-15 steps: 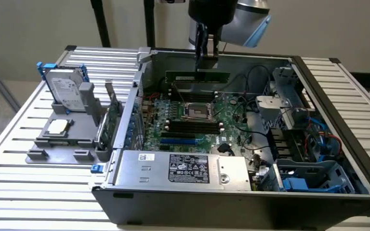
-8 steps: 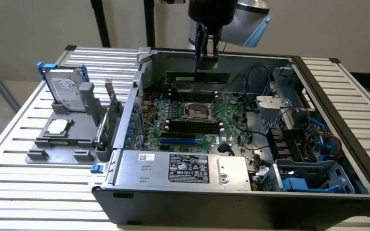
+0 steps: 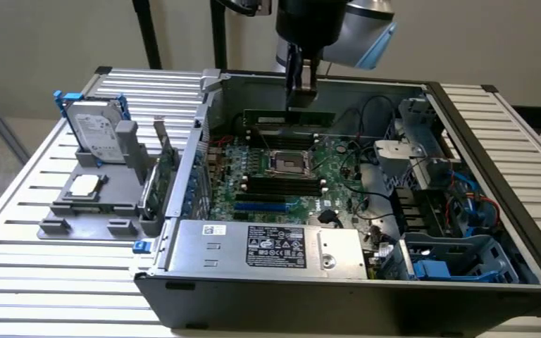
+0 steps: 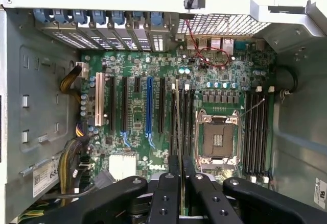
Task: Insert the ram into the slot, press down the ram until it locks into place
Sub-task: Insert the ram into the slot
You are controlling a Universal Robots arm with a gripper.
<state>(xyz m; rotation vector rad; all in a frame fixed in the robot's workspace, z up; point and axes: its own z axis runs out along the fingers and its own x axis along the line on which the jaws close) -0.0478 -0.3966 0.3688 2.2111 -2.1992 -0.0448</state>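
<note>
As the claw point(image 3: 301, 103) pinches its upper edge, the ram point(image 3: 270, 117) hangs below.

Robotics lab: slatted aluminium table point(image 3: 26, 282), opened PC case point(image 3: 346, 299), grey parts fixture point(image 3: 82, 211).

The black metal gripper point(image 4: 181, 158), cut off at the wrist view's edge, hides part of the thin green ram point(image 3: 265, 117); the black rectangular label point(image 3: 277, 246) carries print too small to read.

The arm point(image 3: 346, 21) reaches straight down, its gripper point(image 3: 301, 98) jaws pinched narrowly together.
</note>
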